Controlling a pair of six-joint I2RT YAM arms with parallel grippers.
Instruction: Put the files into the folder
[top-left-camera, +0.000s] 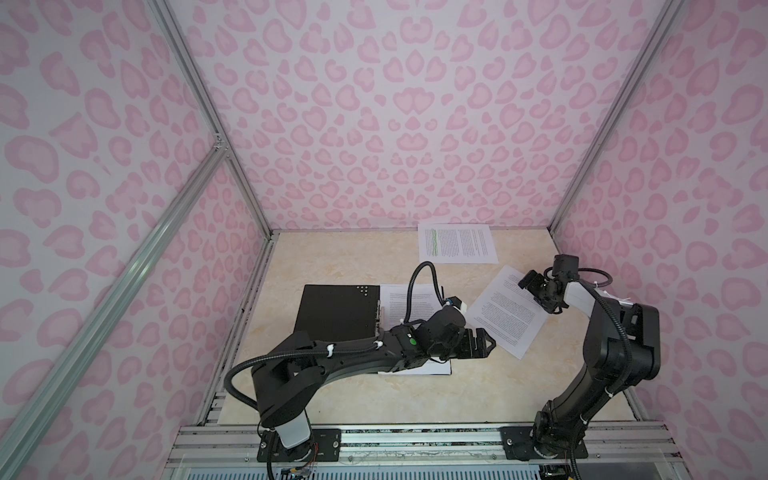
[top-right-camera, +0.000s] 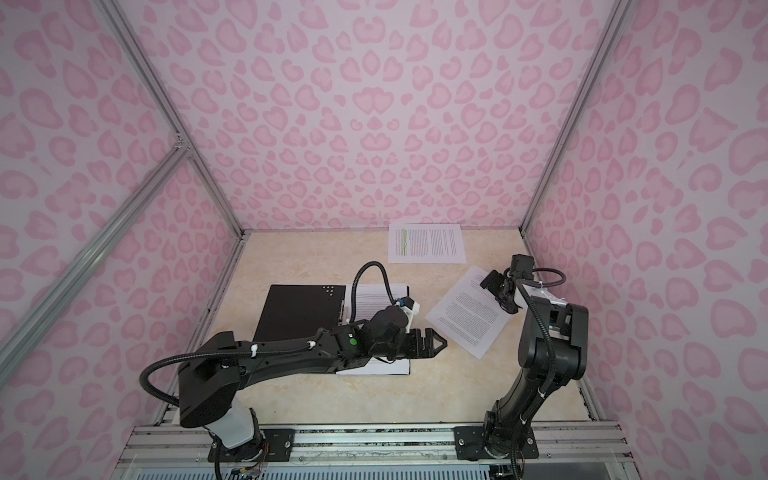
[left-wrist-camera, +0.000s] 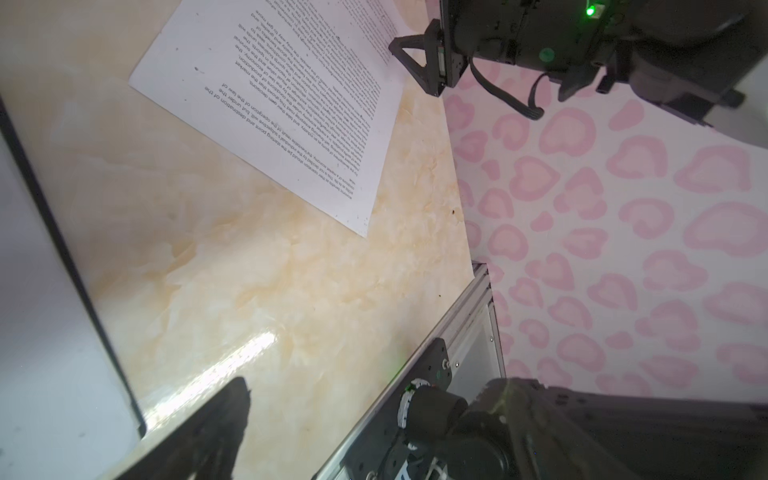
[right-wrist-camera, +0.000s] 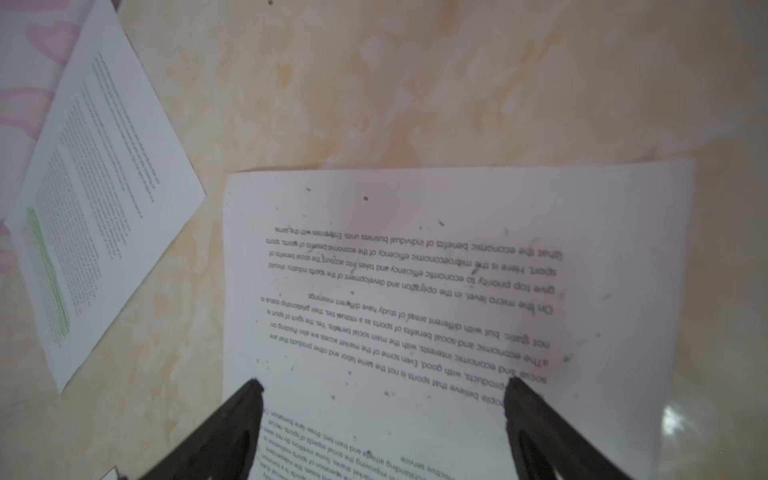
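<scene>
Closest to the top camera is the black left arm (top-left-camera: 291, 374), which reaches over the near part of the open folder (top-left-camera: 336, 311). This thin folder, black inside, lies flat on the cream marble-patterned surface (top-left-camera: 332, 257). On the folder's right half rests a stack of white printed sheets (top-left-camera: 415, 299). Just past the folder's right edge hangs the left gripper (top-left-camera: 492, 343), its jaws wide apart and holding nothing.

Further right of the folder, apart from it, lies a slanted white sheet of dense black text (top-left-camera: 507, 320). Over the sheet's end far from the folder is the right gripper (right-wrist-camera: 385, 384), jaws spread wide and empty. Its fingertips (right-wrist-camera: 249, 399) are low over the paper; whether they touch it I cannot tell. Behind the folder, to the right, lies the sheet with green highlighted lines (top-left-camera: 457, 243).

I judge that the step in hand is taking up the slanted sheet. Flat paper offers no edge, so the right gripper should press down lightly and close slowly to raise a small fold, then carry the sheet low toward the folder without creasing it.
</scene>
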